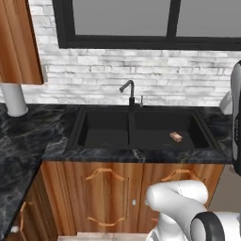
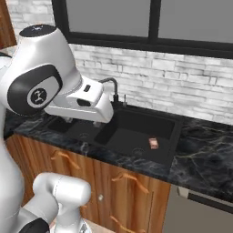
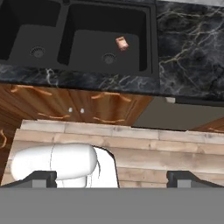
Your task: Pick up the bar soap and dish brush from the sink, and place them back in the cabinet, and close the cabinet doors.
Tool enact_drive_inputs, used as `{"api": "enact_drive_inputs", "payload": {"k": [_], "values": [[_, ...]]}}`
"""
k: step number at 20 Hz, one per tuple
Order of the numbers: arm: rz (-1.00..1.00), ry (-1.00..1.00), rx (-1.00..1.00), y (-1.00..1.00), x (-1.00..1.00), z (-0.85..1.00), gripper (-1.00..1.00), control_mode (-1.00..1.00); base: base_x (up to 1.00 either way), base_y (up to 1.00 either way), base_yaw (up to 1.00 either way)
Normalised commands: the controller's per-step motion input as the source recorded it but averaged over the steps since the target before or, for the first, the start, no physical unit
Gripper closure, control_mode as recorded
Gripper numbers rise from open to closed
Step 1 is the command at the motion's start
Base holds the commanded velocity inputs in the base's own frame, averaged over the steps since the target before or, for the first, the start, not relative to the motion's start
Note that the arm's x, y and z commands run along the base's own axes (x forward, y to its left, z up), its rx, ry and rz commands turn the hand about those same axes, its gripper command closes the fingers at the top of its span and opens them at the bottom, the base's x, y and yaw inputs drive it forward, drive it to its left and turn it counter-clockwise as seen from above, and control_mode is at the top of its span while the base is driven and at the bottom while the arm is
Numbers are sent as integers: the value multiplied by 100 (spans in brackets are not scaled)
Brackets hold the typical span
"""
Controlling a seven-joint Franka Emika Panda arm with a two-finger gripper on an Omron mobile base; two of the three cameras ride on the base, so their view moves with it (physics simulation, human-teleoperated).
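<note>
Right now we see the bar soap (image 1: 176, 136) lying flat on the floor of the right basin of the black sink (image 1: 75, 132). It sits near the round drain (image 3: 108, 57) of that basin, not touching it. We can spot the little pinkish block from the other side too (image 2: 154, 143), and from above (image 3: 122, 43).

Our gripper (image 3: 111, 178) is up high, well apart from the sink, and it looks down at the floor boards (image 3: 144, 144) and the lower wooden cabinets (image 1: 106, 188). Its two dark fingertips (image 3: 40, 178) stand far apart, spread as wide as they go, and nothing is between them.

A thin black faucet (image 1: 128, 92) curves up behind the wall between the two basins. Dark marbled stone (image 2: 205, 154) runs all around the sink. Behind it is a white brick wall (image 1: 141, 70) with a dark-framed window (image 1: 141, 28). At the top left we see a bit of a reddish-brown wall cabinet (image 1: 16, 42); we cannot tell if its doors are open.
</note>
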Motion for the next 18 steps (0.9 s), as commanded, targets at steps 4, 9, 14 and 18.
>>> {"api": "enact_drive_inputs", "payload": {"k": [4,9,14,18], "values": [[0,0,0,0,0,0,-100,100,9,-27,-22],[0,0,0,0,0,0,-100,100,23,-3,-17],[0,0,0,0,0,0,-100,100,49,4,-16],[0,0,0,0,0,0,-100,100,41,19,-24]]}}
